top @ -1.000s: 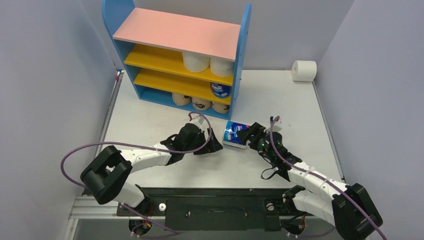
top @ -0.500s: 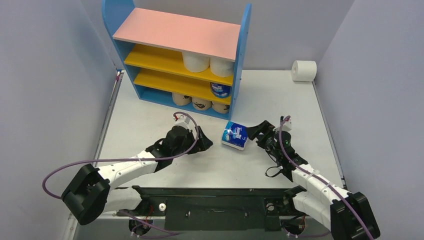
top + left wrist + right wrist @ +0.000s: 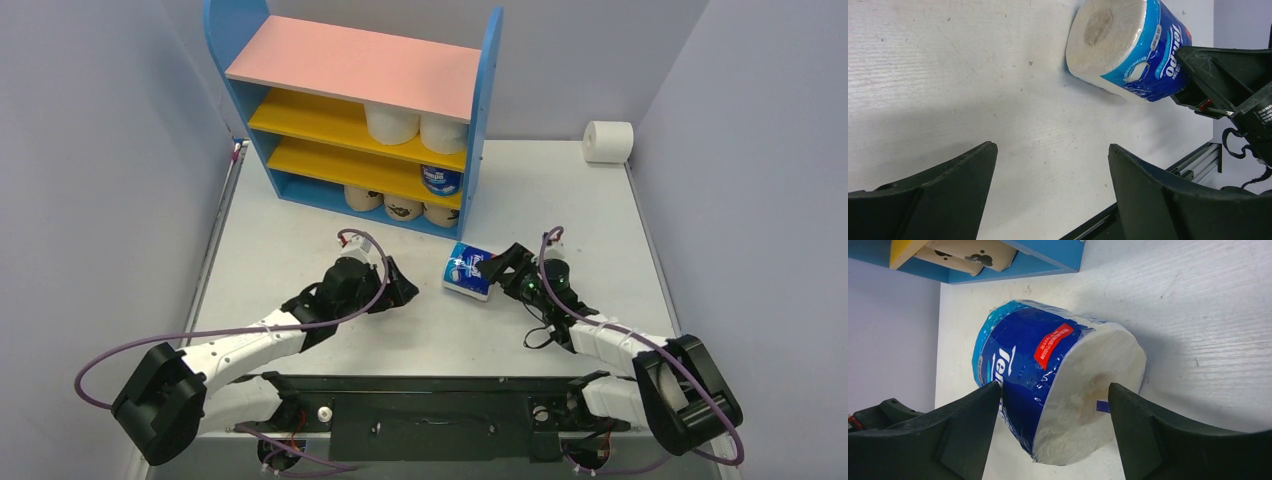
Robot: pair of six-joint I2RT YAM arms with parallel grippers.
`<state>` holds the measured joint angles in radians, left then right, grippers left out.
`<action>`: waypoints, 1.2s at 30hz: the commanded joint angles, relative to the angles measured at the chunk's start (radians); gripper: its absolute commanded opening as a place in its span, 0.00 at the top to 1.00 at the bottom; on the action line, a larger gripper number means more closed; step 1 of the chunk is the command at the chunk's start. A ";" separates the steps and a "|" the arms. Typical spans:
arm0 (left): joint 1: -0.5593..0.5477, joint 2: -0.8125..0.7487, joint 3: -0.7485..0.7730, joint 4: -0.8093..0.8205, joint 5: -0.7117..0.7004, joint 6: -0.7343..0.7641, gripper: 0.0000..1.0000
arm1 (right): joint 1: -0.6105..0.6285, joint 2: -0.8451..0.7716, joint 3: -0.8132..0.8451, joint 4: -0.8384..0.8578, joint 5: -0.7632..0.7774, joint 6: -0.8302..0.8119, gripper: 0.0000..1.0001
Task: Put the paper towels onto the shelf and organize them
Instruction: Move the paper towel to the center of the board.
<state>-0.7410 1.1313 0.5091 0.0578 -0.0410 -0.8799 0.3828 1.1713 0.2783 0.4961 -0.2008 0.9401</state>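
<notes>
Grey-white tabletop (image 3: 300, 240) w/ lilac walls round it, and at the far side the small three-tier shelf unit (image 3: 487, 100) w/ blue side panels, pink top and yellow boards. By my count six rolls are in. Two plain white paper towel rolls (image 3: 392, 122) stand on the upper yellow board, one blue-wrapped roll (image 3: 441, 180) sits on the lower one, and three tan printed rolls (image 3: 403, 208) line the blue base, all bunched to the right. Two left, I reckon. One blue-wrapped paper towel roll (image 3: 470, 271) w/ white lettering lies on its side on the table in front of the shelf, between both arms. My right gripper (image 3: 498, 268) has its claw spread wide, aimed at that roll's flat end, close up but not pinching it as far as I can tell. Left gripper (image 3: 405, 285) is spread too, nothing in it, near the roll's other end but apart from it. Other straggler: a plain white roll (image 3: 608, 141) on its side at the far right corner, well apart from the arms. So approx three-quarters done.
</notes>
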 commanded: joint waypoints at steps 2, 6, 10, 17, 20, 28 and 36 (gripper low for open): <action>0.012 -0.050 -0.015 0.003 -0.014 0.000 0.20 | 0.001 0.082 0.009 0.174 -0.051 0.025 0.27; 0.016 -0.054 -0.023 0.003 -0.013 -0.003 0.20 | 0.001 0.135 0.005 0.234 -0.066 0.039 0.30; 0.018 -0.056 -0.030 0.004 -0.013 -0.004 0.20 | 0.003 0.173 -0.002 0.294 -0.087 0.053 0.35; 0.025 -0.063 -0.040 0.010 -0.013 -0.007 0.20 | 0.008 0.175 -0.019 0.330 -0.086 0.055 0.51; 0.026 -0.065 -0.042 0.011 -0.011 -0.009 0.20 | 0.008 0.158 -0.024 0.328 -0.088 0.056 0.59; 0.042 -0.106 -0.043 -0.009 -0.012 -0.003 0.20 | 0.093 -0.105 0.091 -0.156 0.052 -0.130 0.65; 0.104 -0.190 -0.037 -0.055 -0.006 0.017 0.19 | 0.285 -0.249 0.355 -0.718 0.311 -0.390 0.68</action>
<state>-0.6662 0.9943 0.4641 0.0189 -0.0452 -0.8810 0.6159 0.9642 0.5049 0.0620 -0.0414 0.7181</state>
